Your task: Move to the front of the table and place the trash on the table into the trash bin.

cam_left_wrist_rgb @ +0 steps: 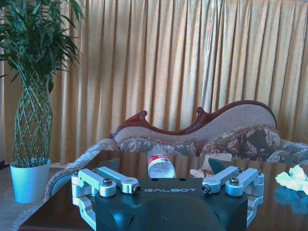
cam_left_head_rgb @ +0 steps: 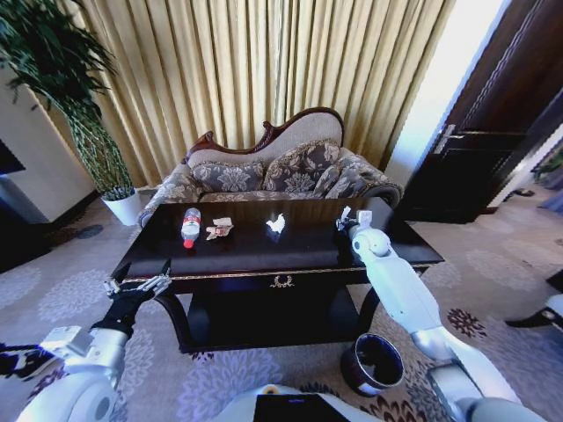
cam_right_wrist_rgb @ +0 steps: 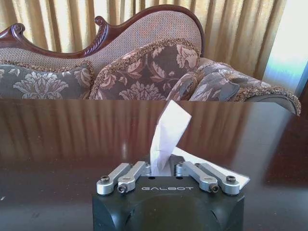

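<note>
Your trash bin [cam_left_head_rgb: 372, 363] is sitting on the carpet [cam_left_head_rgb: 62, 290] at the robot's right, just off the front right corner of the surface [cam_left_head_rgb: 264, 251] and beside the right arm; you are looking down into a dark inside, and you cannot tell whether anything is lying in it. On the surface the litter is lying in a row toward the sofa [cam_left_head_rgb: 281, 171] side: the bottle [cam_left_head_rgb: 190, 225] with its red label on its side at the left, the crumpled wrapper [cam_left_head_rgb: 219, 229] just beside it, and a tissue wad [cam_left_head_rgb: 276, 223] near the middle. The right claw [cam_left_head_rgb: 347, 220] is reaching over the right part of the surface and its fingers are pinching a white tissue [cam_right_wrist_rgb: 167, 134] — the right wrist view is showing the sheet standing up between the closed links, with dark glossy top stretching bare ahead to the far edge. The left claw [cam_left_head_rgb: 141, 283] is hanging at the front left corner, just off the gold-trimmed edge, spread wide and holding nothing. From the left wrist view you are getting the bottle end-on [cam_left_wrist_rgb: 160, 163], the wrapper [cam_left_wrist_rgb: 208, 166] behind the linkage and the wad [cam_left_wrist_rgb: 293, 177] off to one side — plus the potted plant [cam_left_wrist_rgb: 30, 96] by the curtain. Open carpet is lying on both sides of the surface.
</note>
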